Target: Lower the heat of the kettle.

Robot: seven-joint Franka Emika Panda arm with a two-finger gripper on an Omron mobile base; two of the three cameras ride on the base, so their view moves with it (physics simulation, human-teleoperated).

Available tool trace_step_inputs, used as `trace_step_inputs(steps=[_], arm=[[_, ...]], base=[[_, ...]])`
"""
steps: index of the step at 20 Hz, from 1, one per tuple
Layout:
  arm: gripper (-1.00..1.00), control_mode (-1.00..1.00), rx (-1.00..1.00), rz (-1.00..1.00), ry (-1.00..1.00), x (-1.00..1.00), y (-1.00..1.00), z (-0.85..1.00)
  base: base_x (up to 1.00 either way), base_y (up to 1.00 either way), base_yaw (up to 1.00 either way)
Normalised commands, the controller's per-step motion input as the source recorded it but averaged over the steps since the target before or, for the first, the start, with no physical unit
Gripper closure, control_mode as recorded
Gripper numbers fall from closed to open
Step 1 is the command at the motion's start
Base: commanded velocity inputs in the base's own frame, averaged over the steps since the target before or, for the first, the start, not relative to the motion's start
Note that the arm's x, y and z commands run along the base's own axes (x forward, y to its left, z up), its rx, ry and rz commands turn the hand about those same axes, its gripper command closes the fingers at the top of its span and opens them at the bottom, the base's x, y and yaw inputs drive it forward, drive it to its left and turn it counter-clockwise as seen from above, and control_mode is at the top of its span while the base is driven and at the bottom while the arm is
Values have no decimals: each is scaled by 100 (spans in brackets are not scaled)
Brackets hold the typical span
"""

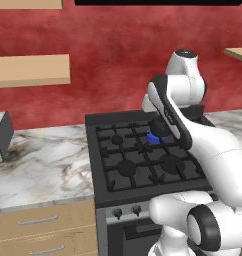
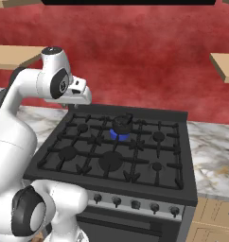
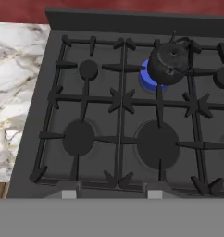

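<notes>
Here, small squat black metal kettle (image 3: pixel 169 64) over blue flame; probably rigid, hot. Best turned: front stove knob (image 2: pixel 135 204). Jaws' state indiscernible.

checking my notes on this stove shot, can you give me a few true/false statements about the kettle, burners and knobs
1. The kettle sits on a rear burner with a blue flame under it. True.
2. A pan sits on the front left burner. False: that burner is bare, as are the others apart from the kettle's.
3. The knobs run in a row along the stove's front panel, below the grates. True.
4. The gripper is closed on a knob. False: the arm is raised over the stove, well above the knobs.
5. The wall behind the stove is red. True.
6. The counter beside the stove is plain wood. False: it is marbled stone.
</notes>
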Motion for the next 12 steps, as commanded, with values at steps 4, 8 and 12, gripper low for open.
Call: trace_step_inputs(steps=[4,8,12], arm=[[-100,-100,1,-1,-10,-29,-7,0],[-100,-100,12,-12,-27,-49,-55,0],[-100,-100,20,-17,-27,-42,-77,-1]], base=[[0,0,0],[0,0,0],[0,0,0]])
